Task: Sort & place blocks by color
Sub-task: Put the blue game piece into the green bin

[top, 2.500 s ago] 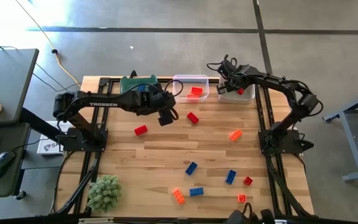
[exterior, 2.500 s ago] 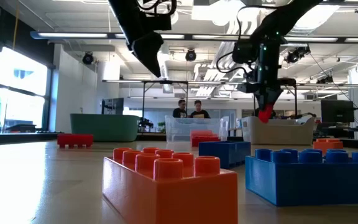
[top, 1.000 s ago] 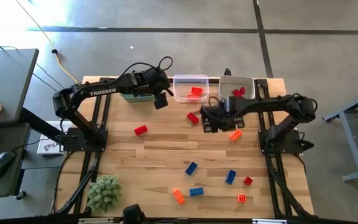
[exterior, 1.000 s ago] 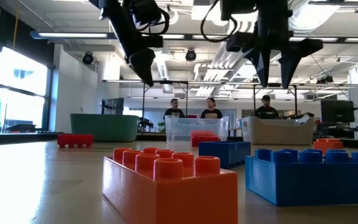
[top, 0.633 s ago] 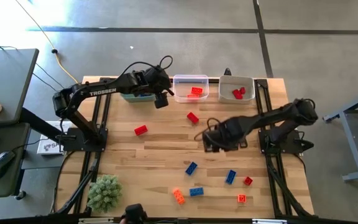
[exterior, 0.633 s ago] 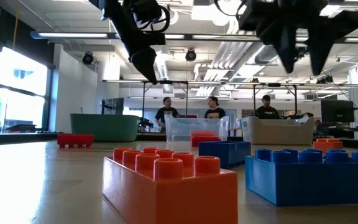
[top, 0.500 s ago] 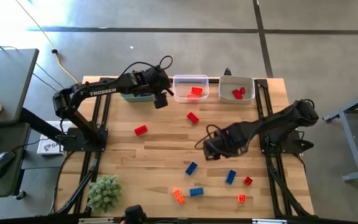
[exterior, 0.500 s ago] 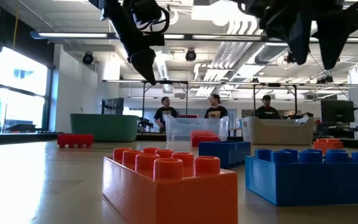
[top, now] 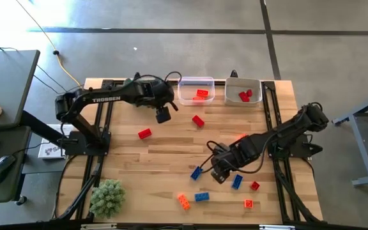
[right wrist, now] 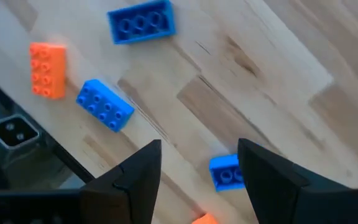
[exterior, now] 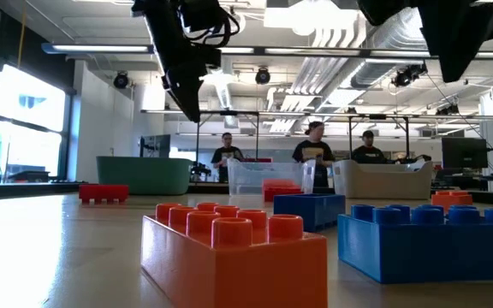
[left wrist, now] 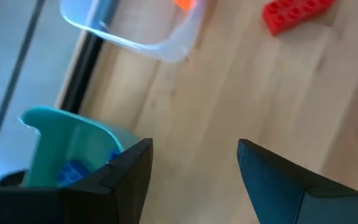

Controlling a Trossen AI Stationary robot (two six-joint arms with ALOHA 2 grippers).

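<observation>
Bare wood separates right tool (top: 217,174) from blocks (top: 197,172).

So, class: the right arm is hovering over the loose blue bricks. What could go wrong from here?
1. The right tool, open, hangs between two blue bricks and; it might nudge one while grasping the other.
2. An orange brick lies half hidden under that arm and may get overlooked.

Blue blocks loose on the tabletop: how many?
3 blue blocks: one just left of the right gripper, one just right of it, one near the front edge beside an orange block. Another could hide under that arm.
</observation>
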